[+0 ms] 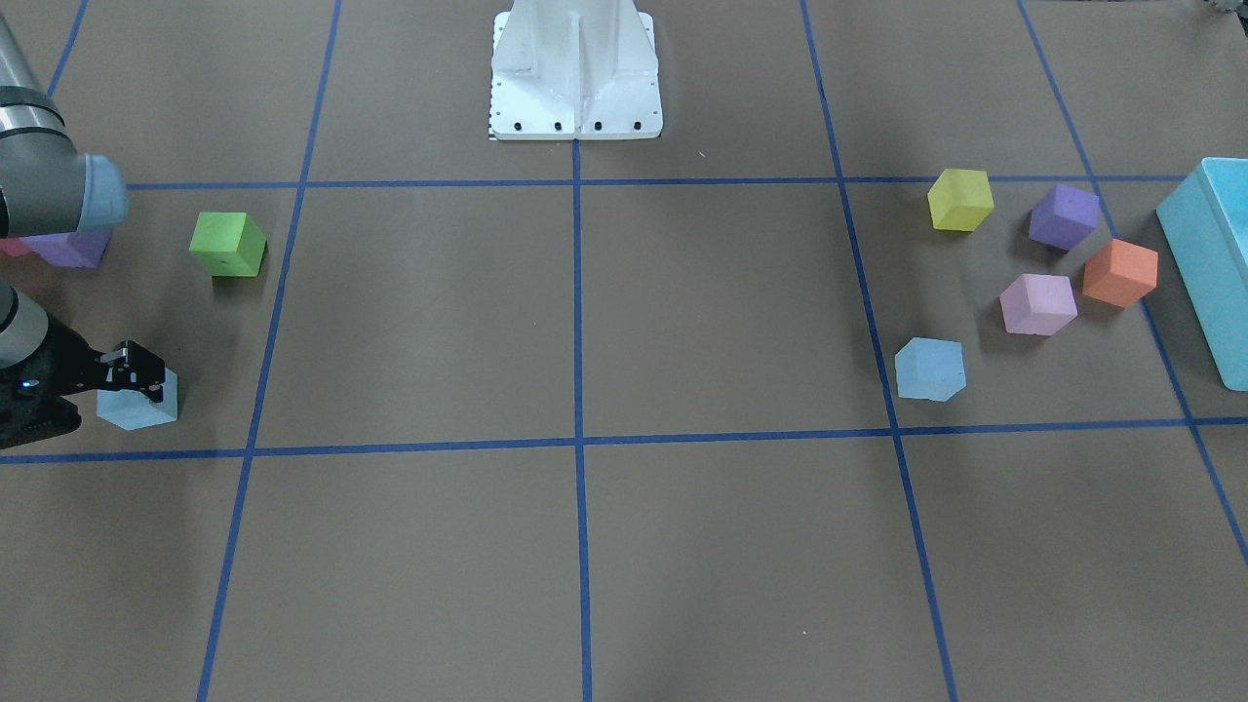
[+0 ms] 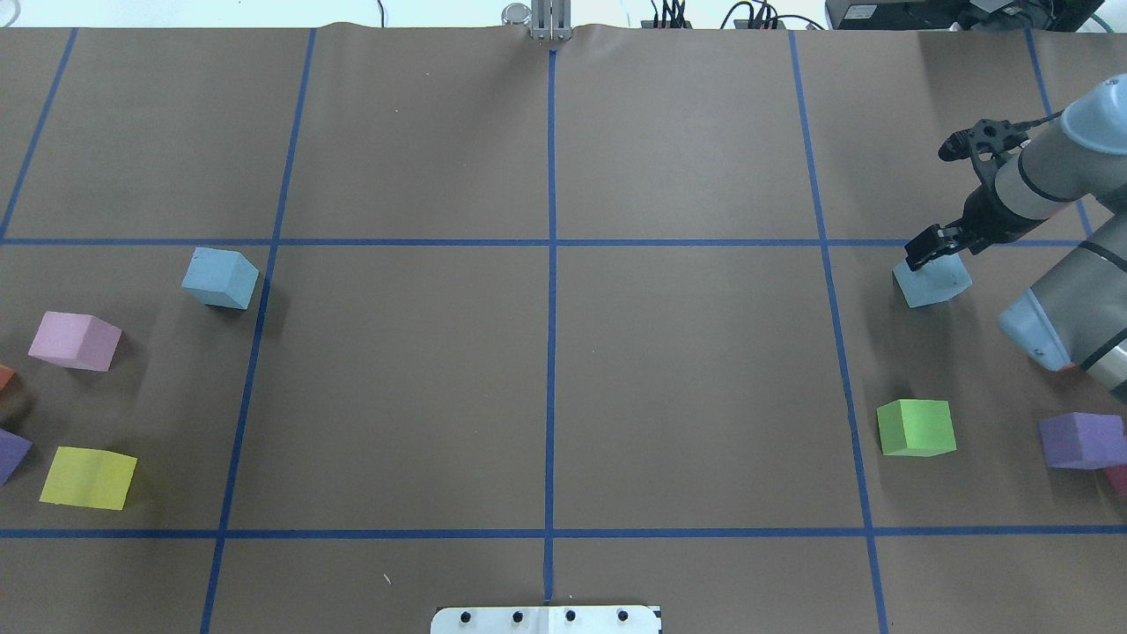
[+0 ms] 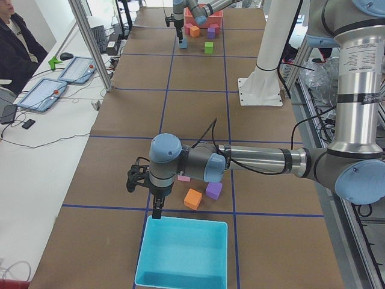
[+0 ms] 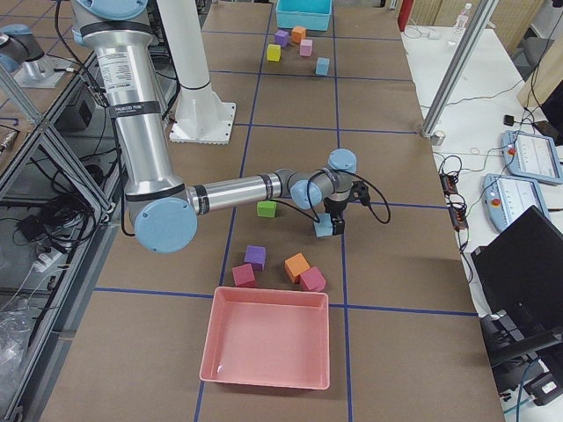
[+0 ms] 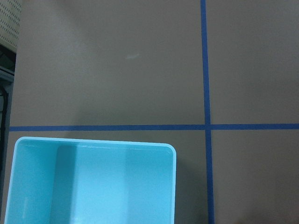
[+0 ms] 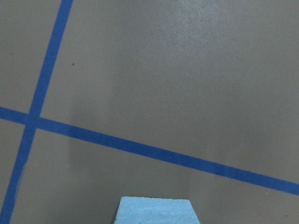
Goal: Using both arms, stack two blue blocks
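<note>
One blue block (image 2: 931, 280) sits on the table at the right, and my right gripper (image 2: 935, 248) is just over its top edge with its fingers apart. In the front view the same gripper (image 1: 130, 375) hovers at that block (image 1: 136, 408). The right wrist view shows only the block's top (image 6: 156, 210) on bare table. The other blue block (image 2: 220, 277) lies alone at the left, also seen in the front view (image 1: 931, 369). My left gripper (image 3: 156, 211) hangs over the turquoise bin's rim (image 3: 180, 221). It shows only in the left side view, so I cannot tell its state.
A green cube (image 2: 916, 427) and a purple cube (image 2: 1081, 440) lie near the right arm. Pink (image 2: 75, 341), yellow (image 2: 88, 477), orange (image 1: 1119, 273) and purple (image 1: 1063, 216) cubes cluster near the left blue block. A pink-red bin (image 4: 264, 347) stands at the right end.
</note>
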{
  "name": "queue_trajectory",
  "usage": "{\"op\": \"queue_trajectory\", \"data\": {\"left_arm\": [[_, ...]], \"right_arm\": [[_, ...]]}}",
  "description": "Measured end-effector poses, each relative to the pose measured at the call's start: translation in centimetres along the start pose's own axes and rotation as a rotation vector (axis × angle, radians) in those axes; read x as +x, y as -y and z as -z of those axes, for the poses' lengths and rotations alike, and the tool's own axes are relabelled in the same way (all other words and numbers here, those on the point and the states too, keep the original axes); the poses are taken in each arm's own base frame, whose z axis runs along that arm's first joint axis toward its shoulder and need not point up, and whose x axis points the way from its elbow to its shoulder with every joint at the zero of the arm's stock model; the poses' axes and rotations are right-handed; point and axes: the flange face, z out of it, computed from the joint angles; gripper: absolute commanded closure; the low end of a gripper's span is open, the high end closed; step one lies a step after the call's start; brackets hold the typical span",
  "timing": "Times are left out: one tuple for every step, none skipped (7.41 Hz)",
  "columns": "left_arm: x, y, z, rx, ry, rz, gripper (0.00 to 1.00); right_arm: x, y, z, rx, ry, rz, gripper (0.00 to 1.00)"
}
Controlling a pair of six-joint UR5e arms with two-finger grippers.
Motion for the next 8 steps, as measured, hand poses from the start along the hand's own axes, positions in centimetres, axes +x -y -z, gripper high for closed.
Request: {"op": "queue_trajectory", "data": {"left_arm": [[0.3,0.6,0.2,0.004,0.000,0.006,0.01],[0.5,1.1,0.4,0.010,-0.001,0.022,0.01],[0.7,1.4,0.5,0.014,-0.002,0.038,0.01],[0.7,1.6,0.5,0.016,-0.003,0.045,0.01],[0.7,1.6,0.5,0.016,-0.003,0.048,0.01],[0.8,1.6,0.5,0.016,-0.003,0.049,0.01],[0.8,1.7,0.5,0.016,-0.003,0.050,0.01],[0.9,2.0,0.6,0.018,-0.004,0.052,0.01]], "right_arm": [[-0.2,-0.1,-0.1,-0.002,0.000,0.001,0.09],[-0.4,-0.2,-0.3,-0.005,0.001,0.002,0.23],[-0.8,-0.2,-0.5,-0.008,0.002,0.004,0.34],[-1.1,-0.2,-0.6,-0.010,0.004,0.008,0.40],[-1.5,-0.2,-0.8,-0.012,0.004,0.014,0.42],[-1.8,-0.2,-1.0,-0.014,0.003,0.018,0.47],[-2.0,-0.3,-1.2,-0.016,0.003,0.021,0.47],[-2.2,-0.2,-1.2,-0.016,0.006,0.025,0.48]]}}
